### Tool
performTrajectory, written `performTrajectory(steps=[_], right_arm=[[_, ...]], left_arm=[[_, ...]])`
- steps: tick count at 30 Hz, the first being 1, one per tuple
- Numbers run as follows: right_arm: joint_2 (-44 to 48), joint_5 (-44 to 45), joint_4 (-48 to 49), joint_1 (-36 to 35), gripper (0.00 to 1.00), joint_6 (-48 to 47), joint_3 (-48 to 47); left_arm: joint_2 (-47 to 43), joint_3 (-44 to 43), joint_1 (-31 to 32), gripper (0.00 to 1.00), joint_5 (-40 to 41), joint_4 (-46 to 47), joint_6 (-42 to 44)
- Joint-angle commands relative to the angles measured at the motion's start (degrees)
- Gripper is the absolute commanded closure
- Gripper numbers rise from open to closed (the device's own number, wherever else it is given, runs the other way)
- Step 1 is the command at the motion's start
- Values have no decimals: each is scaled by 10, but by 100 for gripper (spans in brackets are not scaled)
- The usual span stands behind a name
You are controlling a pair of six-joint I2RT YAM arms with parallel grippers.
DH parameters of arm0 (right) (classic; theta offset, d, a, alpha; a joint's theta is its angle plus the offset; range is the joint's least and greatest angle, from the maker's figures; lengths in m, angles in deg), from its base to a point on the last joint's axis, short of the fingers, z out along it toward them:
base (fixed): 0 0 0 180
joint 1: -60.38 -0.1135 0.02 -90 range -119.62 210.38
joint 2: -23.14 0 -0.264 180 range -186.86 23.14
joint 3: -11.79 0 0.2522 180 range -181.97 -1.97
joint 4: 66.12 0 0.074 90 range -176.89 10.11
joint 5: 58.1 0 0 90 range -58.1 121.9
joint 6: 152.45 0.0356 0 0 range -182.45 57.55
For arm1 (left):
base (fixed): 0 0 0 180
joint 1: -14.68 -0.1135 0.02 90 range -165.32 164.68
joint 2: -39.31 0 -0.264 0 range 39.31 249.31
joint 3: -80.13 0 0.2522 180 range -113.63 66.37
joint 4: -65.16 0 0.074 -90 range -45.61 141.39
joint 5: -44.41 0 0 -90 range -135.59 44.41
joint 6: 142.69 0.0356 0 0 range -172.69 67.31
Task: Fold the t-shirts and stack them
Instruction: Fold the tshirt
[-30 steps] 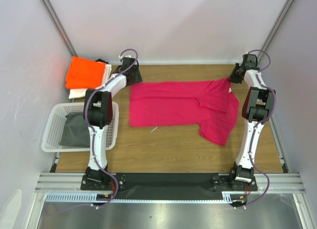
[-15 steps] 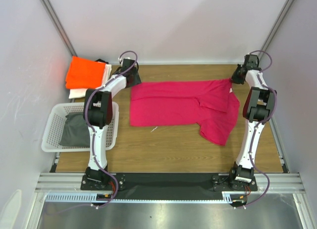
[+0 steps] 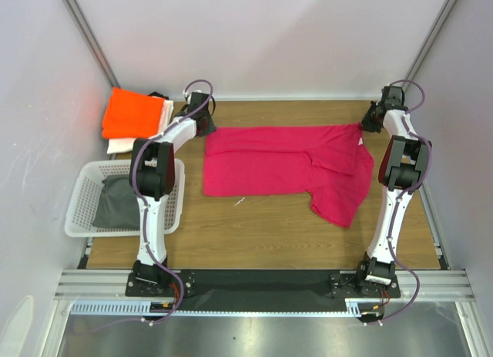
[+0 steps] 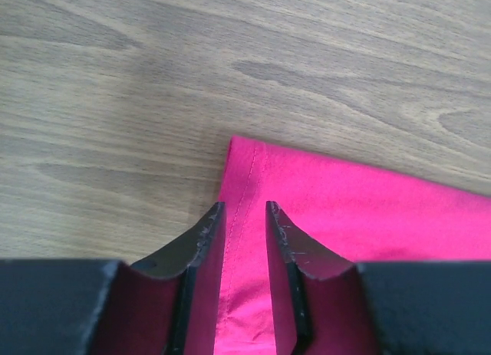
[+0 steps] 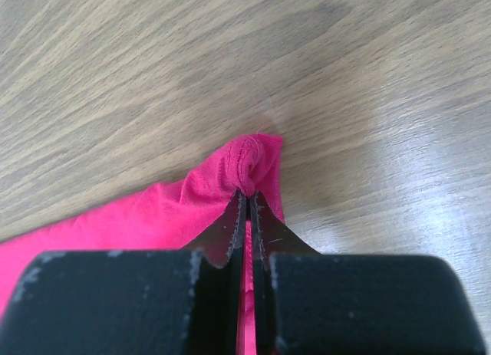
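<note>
A magenta-pink t-shirt (image 3: 285, 160) lies spread across the middle of the table, its right part folded over toward the front. At the shirt's far-left corner (image 4: 253, 159), my left gripper (image 3: 206, 127) (image 4: 244, 209) has its jaws a narrow gap apart. They straddle the stitched hem, and the cloth lies flat between them. My right gripper (image 3: 364, 126) (image 5: 247, 194) is shut on the bunched far-right corner of the pink shirt (image 5: 249, 159). A folded orange t-shirt (image 3: 132, 114) rests on a folded white one (image 3: 119, 146) at the far left.
A white lattice basket (image 3: 80, 197) with a dark grey cloth (image 3: 117, 203) in it stands at the left, beside the left arm. Grey walls close in the back and both sides. Bare wood shows in front of the pink shirt.
The left jaws have narrowed around the shirt's far-left hem. The right jaws have closed onto the far-right corner, which now bunches between them.
</note>
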Motion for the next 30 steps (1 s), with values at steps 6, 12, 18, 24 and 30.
performTrajectory(steps=[6,12,18,24,30], right_arm=[[22,3,3,2,100,-15,0],[22,-1,0,2,100,-14,-1],[22,0,0,2,100,-14,0],[24,3,-2,2,100,-15,2],[23,12,-4,3,100,-19,0]], left_arm=[[17,-22,-10,73,4,5,-15],[-3,5,-16,59,7,25,1],[13,-14,-17,59,-3,12,3],[21,-17,-17,78,-14,15,3],[24,-24,-18,100,12,9,-2]])
